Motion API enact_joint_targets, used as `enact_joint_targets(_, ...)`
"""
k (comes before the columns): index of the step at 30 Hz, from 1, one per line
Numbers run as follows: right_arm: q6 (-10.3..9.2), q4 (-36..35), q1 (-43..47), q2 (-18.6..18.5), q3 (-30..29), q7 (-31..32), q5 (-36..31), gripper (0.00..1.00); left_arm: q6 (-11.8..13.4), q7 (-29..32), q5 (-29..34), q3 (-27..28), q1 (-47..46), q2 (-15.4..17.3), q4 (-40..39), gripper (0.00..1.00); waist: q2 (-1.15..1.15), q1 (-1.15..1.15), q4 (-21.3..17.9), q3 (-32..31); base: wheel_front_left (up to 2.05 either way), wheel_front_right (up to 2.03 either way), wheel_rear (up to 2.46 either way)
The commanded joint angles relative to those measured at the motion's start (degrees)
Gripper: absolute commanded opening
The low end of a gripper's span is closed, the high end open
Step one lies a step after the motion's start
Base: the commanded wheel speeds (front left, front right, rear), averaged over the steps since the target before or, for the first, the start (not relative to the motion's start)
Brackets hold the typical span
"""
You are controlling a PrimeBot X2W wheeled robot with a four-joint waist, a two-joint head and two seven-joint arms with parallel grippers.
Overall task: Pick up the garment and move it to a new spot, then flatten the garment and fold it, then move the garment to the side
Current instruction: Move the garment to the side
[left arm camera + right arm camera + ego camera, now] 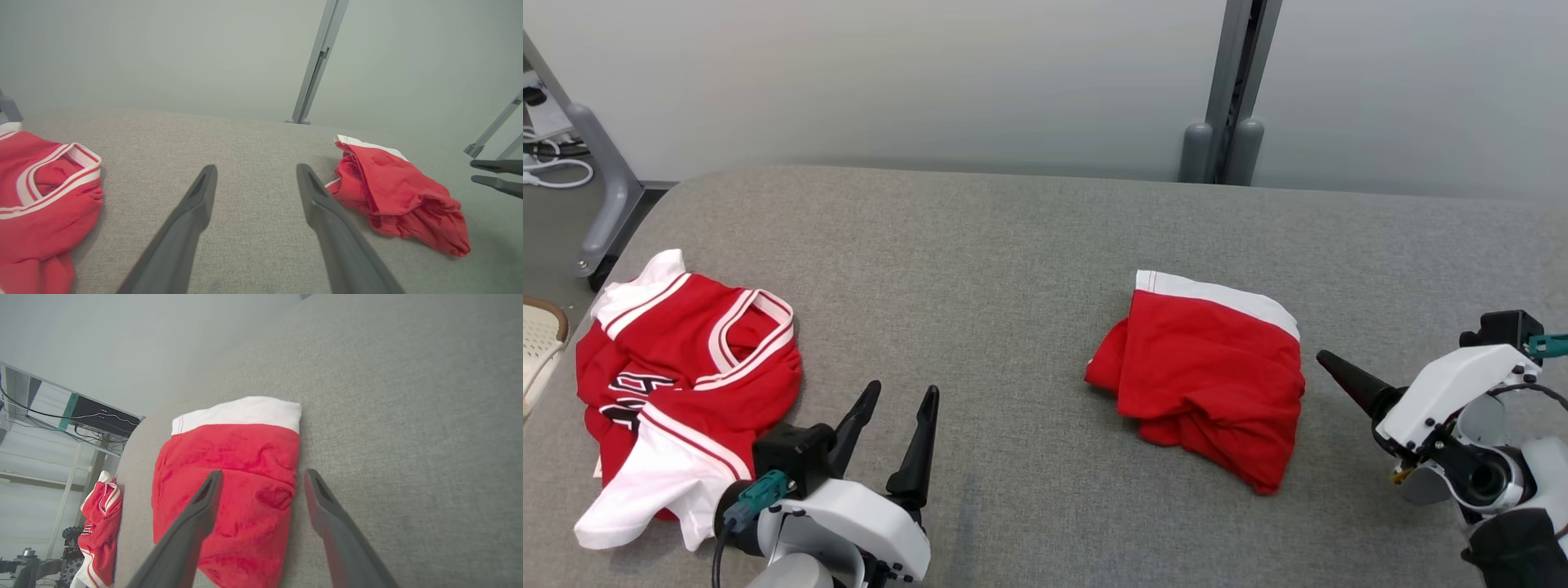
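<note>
A folded red garment (1209,376) with a white waistband lies on the grey padded table (1013,245), right of centre; it also shows in the left wrist view (392,192) and the right wrist view (245,457). My right gripper (1327,359) hangs just to its right, open and holding nothing, its fingers (263,473) pointing at the cloth's right edge. My left gripper (903,392) is open above bare table near the front edge, its jaws (256,169) wide apart with nothing between them. The right gripper's fingertips (476,170) show at the left wrist view's right edge.
A crumpled red and white jersey (686,359) lies at the table's left end, close to my left gripper. A grey post (1225,90) stands behind the table. A grey frame leg (605,196) and a pale basket (539,335) sit off the left edge.
</note>
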Motion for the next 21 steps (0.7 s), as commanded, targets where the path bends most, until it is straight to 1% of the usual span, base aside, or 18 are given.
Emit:
enact_joint_targets(1, 0.14, 2.82, -1.68, 0.34, -0.82, 1.63, -0.22, 1.0, -0.21, 0.11, 0.36, -0.1, -0.81, 0.19, 0.04, 1.0, 0.0, 0.0, 0.46, 0.51, 0.0, 0.0, 0.0)
enact_joint_targets(4, 0.14, 7.71, -4.62, 0.92, -2.17, 4.46, 0.11, 1.0, -0.09, 0.44, 0.4, -0.1, -1.27, 0.45, 0.17, 1.0, 0.0, 0.0, 1.08, 1.12, 0.0, 0.0, 0.0)
enact_joint_targets(5, 0.14, 7.71, -4.62, 0.92, -2.17, 4.46, 0.11, 1.0, -0.09, 0.44, 0.4, -0.1, -1.27, 0.45, 0.17, 1.0, 0.0, 0.0, 1.08, 1.12, 0.0, 0.0, 0.0)
enact_joint_targets(7, 0.14, 11.14, -6.29, 1.39, -2.35, 7.68, 0.3, 1.0, -0.15, 0.43, 0.37, -0.15, -1.51, 0.44, 0.23, 1.0, 0.0, 0.0, 1.54, 1.46, 0.0, 0.0, 0.0)
enact_joint_targets(9, 0.14, 13.45, -8.05, 1.29, -2.2, 10.18, -0.13, 1.0, -0.18, 0.5, 0.32, -0.17, -1.57, 0.35, 0.28, 1.0, 0.0, 0.0, 1.98, 1.75, 0.0, 0.0, 0.0)
enact_joint_targets(13, 0.13, 18.72, -10.73, 1.18, -2.18, 13.2, -1.56, 1.0, -0.23, 0.47, 0.17, -0.16, -1.75, 0.12, 0.38, 1.0, 0.0, 0.0, 2.88, 2.42, 0.0, 0.0, 0.0)
enact_joint_targets(17, 0.13, 23.5, -13.28, 1.46, -2.55, 15.09, -2.63, 1.0, -0.27, 0.32, 0.11, 0.02, -2.16, -0.06, 0.56, 1.0, 0.0, 0.0, 3.73, 2.98, 0.0, 0.0, 0.0)
enact_joint_targets(21, 0.09, 27.89, -14.97, 2.19, -3.68, 15.27, -2.68, 1.0, -0.41, 0.21, 0.11, -0.07, -2.39, -0.39, 0.8, 1.0, 0.0, 0.0, 4.57, 3.29, 0.0, 0.0, 0.0)
